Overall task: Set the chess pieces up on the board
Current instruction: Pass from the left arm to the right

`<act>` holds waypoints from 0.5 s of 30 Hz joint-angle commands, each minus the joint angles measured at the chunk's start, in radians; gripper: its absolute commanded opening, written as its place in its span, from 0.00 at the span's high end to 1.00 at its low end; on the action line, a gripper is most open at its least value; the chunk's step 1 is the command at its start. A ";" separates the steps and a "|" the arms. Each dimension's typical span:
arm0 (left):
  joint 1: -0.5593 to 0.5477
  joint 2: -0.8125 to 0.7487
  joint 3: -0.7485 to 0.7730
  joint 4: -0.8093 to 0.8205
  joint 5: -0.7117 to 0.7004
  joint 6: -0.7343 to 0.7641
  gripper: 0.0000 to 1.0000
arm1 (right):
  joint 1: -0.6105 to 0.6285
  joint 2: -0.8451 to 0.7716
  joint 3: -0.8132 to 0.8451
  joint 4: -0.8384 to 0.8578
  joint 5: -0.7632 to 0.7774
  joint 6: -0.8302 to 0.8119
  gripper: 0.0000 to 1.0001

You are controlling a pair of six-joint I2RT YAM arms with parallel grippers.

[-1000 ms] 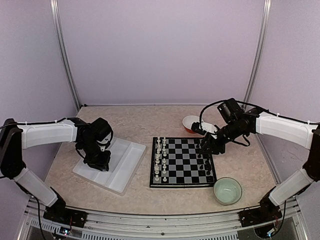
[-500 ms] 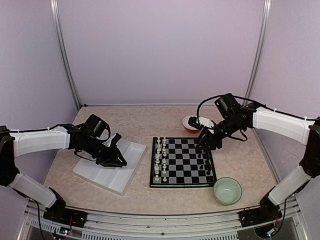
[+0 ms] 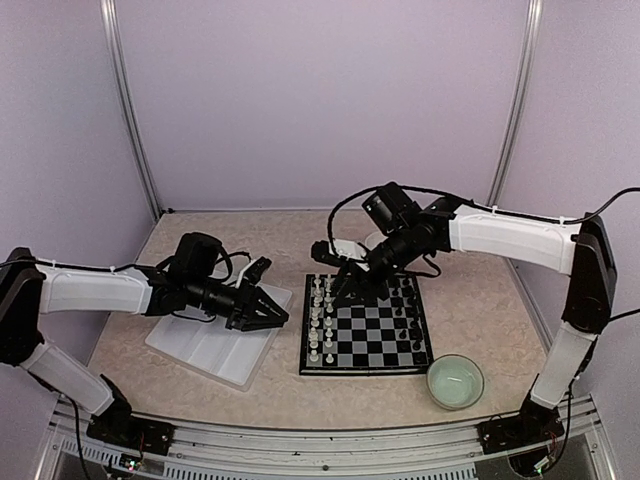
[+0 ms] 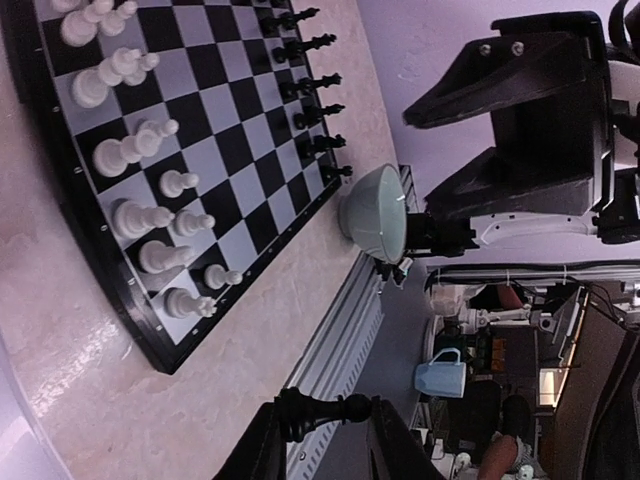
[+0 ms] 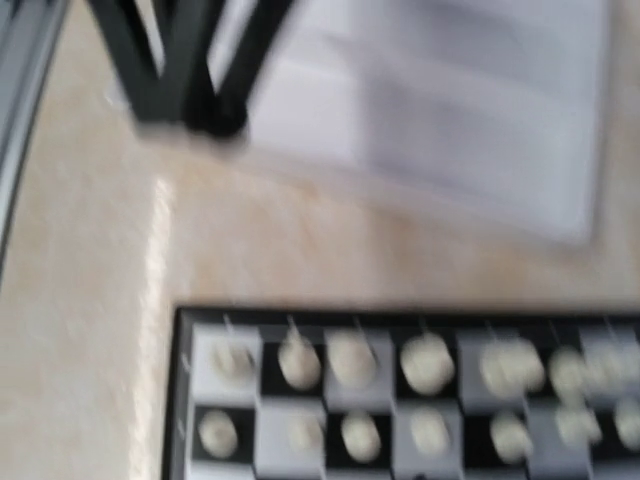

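Left wrist view gives the clearest account. The left tool [image 4: 322, 425] is clamped on a single black piece [image 4: 318, 407], which lies crosswise in the grip. Its long axis seems to run from one finger to the other, base toward one side and head toward the other, though the fingers are cropped at the frame edge, so the exact contact is hard to confirm.

From above, this tool hangs over the inner edge of the white tray [image 3: 205, 345], just left of the board [image 3: 362, 372], which sits flat on the tabletop [image 3: 260, 250].

The next move turns on one relation. The white pieces [image 3: 320, 320] fill the two files on the board's left side, nearest the left tool. The black pieces already placed [image 3: 408, 322] stand along the board's right side, nearest the right arm's base. The held piece is black, so by my reading its home lies across the board, beyond the white ranks. It would also need turning upright before it could stand on its base.

The right tool [image 3: 345, 287] reaches over the board's far-left corner, above the white ranks and close to the left tool's likely path. Its own camera is badly blurred and shows none of its fingers, and the overhead view is too small, but its fingers are apart, partly open. A collision between the two arms over the board is the risk I would watch.
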 commanded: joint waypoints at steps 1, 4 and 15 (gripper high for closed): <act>-0.031 0.025 -0.007 0.202 0.088 -0.091 0.71 | 0.072 0.081 0.095 0.023 -0.018 -0.008 0.61; -0.041 0.044 0.000 0.241 0.103 -0.118 0.71 | 0.102 0.113 0.127 0.041 -0.018 -0.003 0.61; -0.059 0.084 -0.008 0.414 0.158 -0.227 0.70 | 0.153 0.101 0.115 0.072 -0.049 -0.014 0.61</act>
